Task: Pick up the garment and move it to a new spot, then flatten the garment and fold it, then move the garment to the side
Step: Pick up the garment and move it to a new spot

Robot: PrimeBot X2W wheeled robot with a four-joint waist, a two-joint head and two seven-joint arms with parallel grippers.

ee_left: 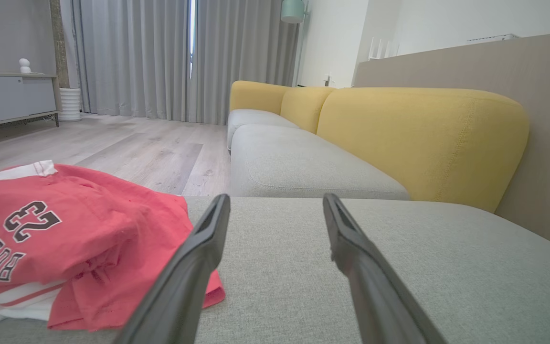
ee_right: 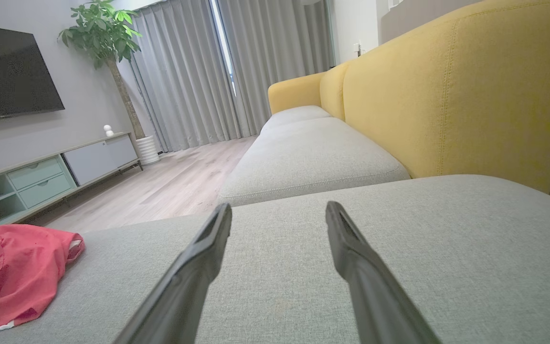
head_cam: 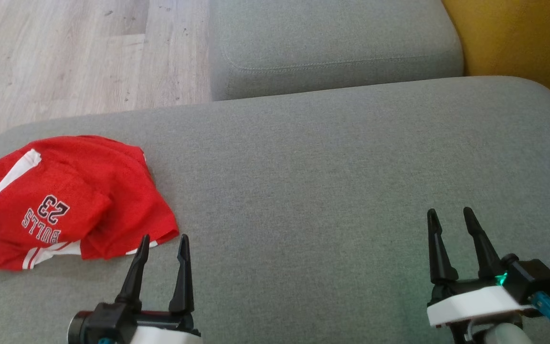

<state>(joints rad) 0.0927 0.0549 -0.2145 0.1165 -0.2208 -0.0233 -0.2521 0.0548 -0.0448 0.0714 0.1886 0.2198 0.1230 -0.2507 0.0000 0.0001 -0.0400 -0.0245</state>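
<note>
Left claw [head_cam: 164, 239] sits low in the head view, jaws spread wide and empty. The right claw [head_cam: 449, 212] is equally wide and empty, well apart across the grey fabric sofa seat [head_cam: 303, 167]. A crumpled red mesh jersey with white trim [head_cam: 65, 200] lies at the seat's left end, its near hem just beyond the left claw's tips.

Left wrist view: the jersey [ee_left: 65, 229] lies just beside the left finger. It looks soft, light and floppy, so pinching the hem or a raised fold seems best.

Right wrist view: the jersey [ee_right: 12, 267] is far left, well apart from the right claw [ee_right: 279, 208].
</note>
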